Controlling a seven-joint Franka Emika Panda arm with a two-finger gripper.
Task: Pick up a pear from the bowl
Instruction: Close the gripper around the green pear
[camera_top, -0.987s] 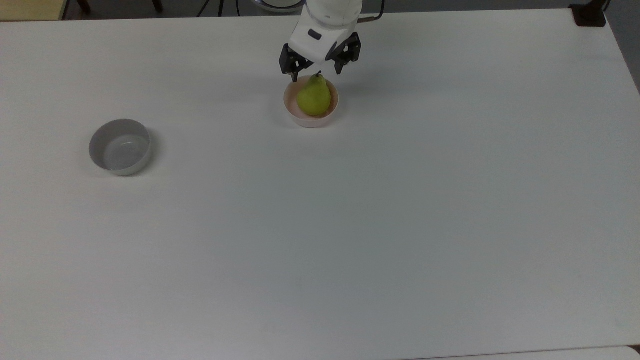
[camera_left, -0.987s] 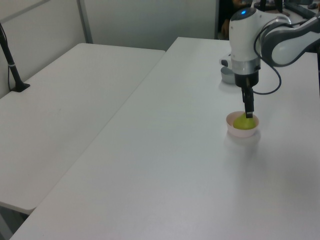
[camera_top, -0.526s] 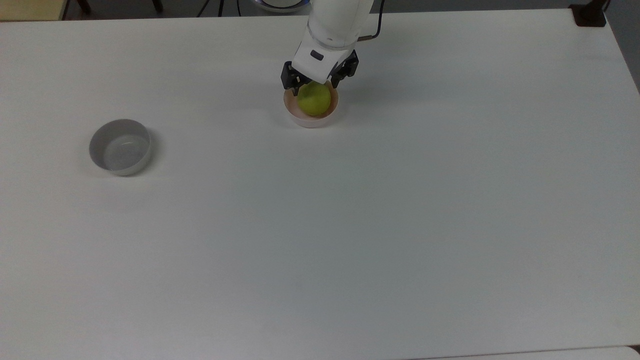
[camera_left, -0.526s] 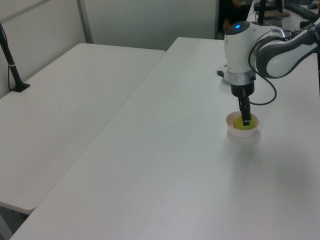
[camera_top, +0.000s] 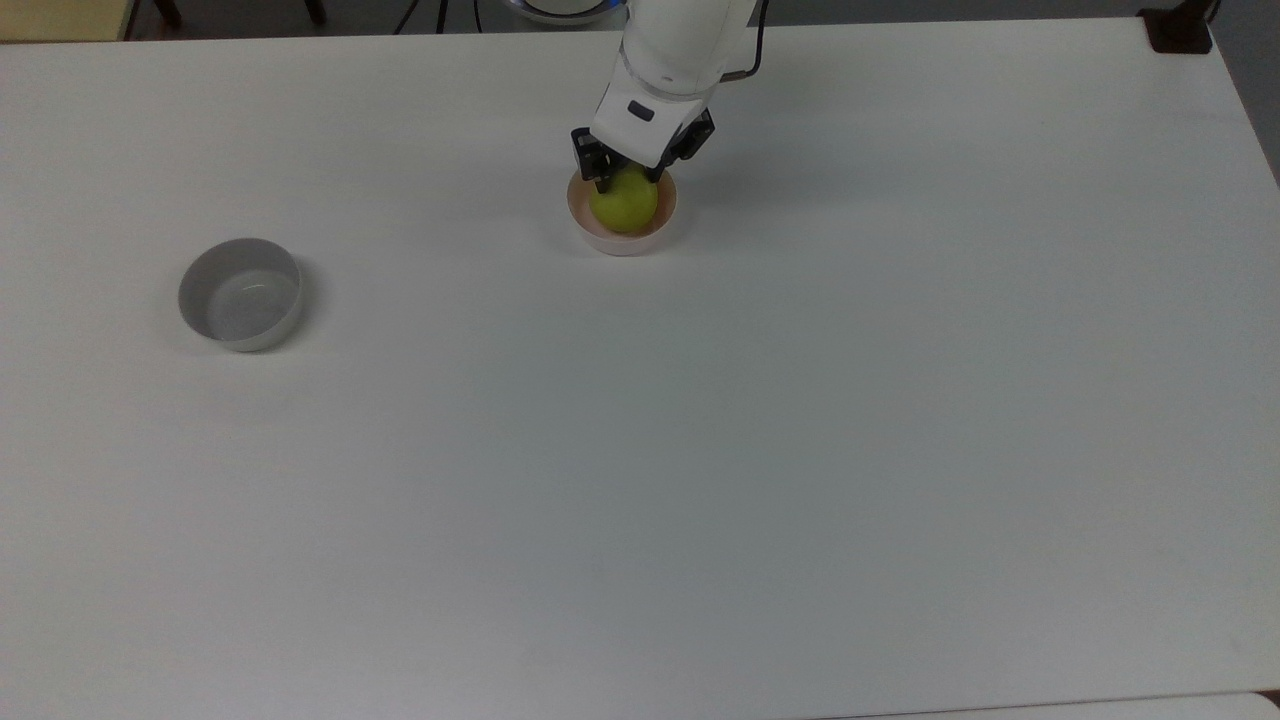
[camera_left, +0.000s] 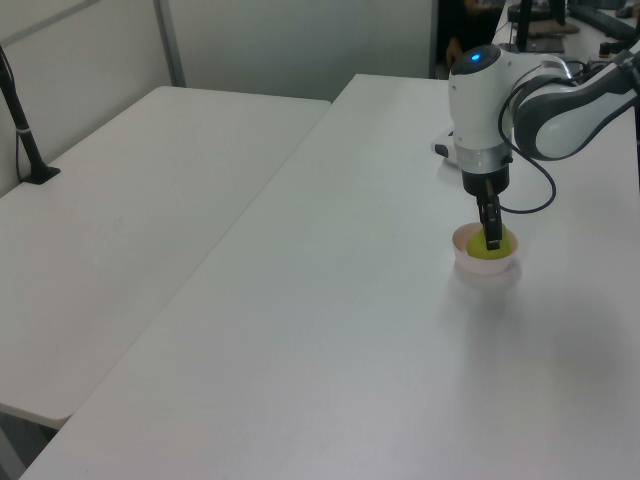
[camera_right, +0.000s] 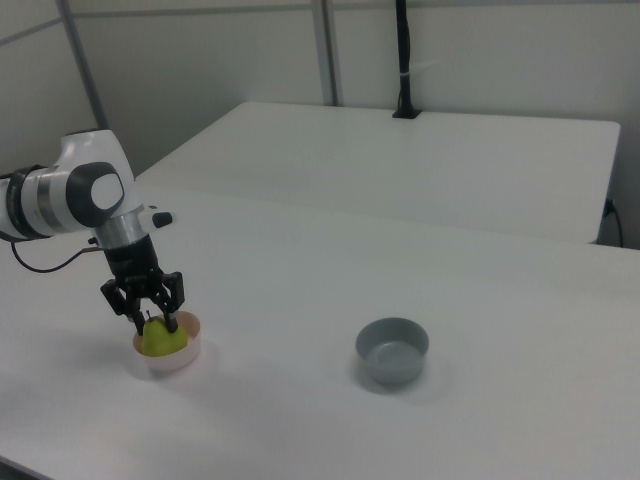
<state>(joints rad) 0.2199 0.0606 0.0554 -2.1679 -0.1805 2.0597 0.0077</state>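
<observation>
A white table (camera_top: 700, 450) filled the top view, with a white Franka arm reaching in from the far edge. The gripper (camera_top: 630, 180) pointed straight down over a small pale pink bowl (camera_top: 600, 232) near the middle of the table's far side. A yellow-green pear (camera_top: 625, 205) sat inside that bowl, its narrow upper part rising between the two black fingers. The fingers stood close on either side of the pear's top, narrowed around it and apparently touching it; the pear's base remained down in the bowl. In the right view the gripper (camera_right: 152, 322) straddled the pear (camera_right: 160, 340) above the pink bowl (camera_right: 185, 358). A grey bowl (camera_top: 240, 295) stood well apart toward the top view's left, holding nothing. In the left view the gripper (camera_left: 491, 240) reached down into the bowl (camera_left: 470, 262)
</observation>
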